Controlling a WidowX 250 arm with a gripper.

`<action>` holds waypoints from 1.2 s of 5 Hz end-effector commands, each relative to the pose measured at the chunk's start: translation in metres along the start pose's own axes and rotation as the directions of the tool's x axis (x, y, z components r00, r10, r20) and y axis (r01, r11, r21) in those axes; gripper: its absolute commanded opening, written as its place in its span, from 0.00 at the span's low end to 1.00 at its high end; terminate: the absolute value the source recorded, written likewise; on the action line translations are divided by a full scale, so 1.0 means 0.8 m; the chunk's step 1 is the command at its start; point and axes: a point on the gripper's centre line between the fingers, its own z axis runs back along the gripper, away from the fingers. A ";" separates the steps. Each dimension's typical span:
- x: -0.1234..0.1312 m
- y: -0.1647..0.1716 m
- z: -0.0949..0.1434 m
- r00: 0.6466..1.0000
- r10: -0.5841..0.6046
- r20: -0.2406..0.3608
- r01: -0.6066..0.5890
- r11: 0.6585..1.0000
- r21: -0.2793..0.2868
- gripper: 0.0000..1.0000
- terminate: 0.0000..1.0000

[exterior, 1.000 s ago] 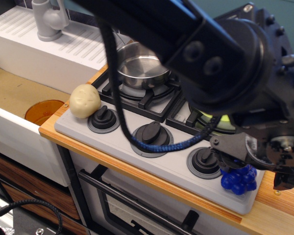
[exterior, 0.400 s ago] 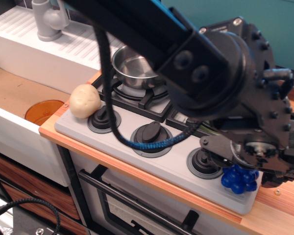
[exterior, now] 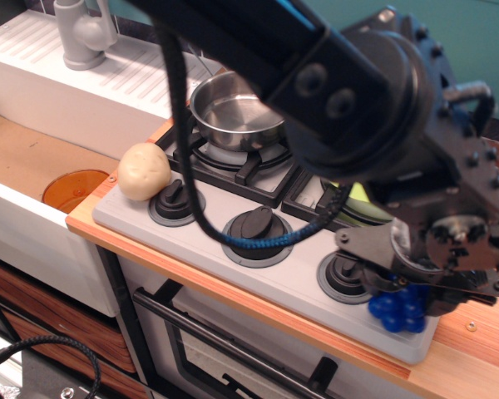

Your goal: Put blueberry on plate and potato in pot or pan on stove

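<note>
The blueberry (exterior: 397, 312), a cluster of deep-blue balls, lies on the front right corner of the grey stove (exterior: 293, 284), right of the right knob. My gripper (exterior: 403, 293) is down over it, fingers close on either side; the gripper's body hides the gap. The beige potato (exterior: 144, 172) sits at the stove's front left corner, beside the left knob. The steel pot (exterior: 237, 112) stands empty on the back left burner. Only a sliver of the lime-green plate (exterior: 368, 204) shows on the right burner, behind my arm.
An orange translucent disc (exterior: 75, 189) lies in the sink well at left. A grey faucet (exterior: 81, 33) stands on the white drainboard at the back left. Three black knobs (exterior: 256, 229) line the stove's front. A wooden counter edge (exterior: 474, 341) runs right of the stove.
My gripper has come down and a little left onto the blueberry. The blueberry has shifted slightly left on the stove. Potato and pot have not moved.
</note>
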 end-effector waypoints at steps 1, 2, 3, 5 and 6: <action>0.031 -0.010 0.065 0.998 0.041 -0.051 -0.042 0.999 -0.020 0.00 0.00; 0.040 -0.010 0.082 0.996 0.042 -0.076 -0.043 0.999 -0.022 0.00 0.00; 0.060 -0.009 0.096 0.995 0.039 -0.090 -0.040 0.999 -0.015 0.00 0.00; 0.126 0.014 0.071 0.998 -0.012 -0.065 0.010 1.000 -0.027 0.00 0.00; 0.154 0.031 0.058 0.997 -0.050 -0.063 0.048 0.998 -0.027 0.00 0.00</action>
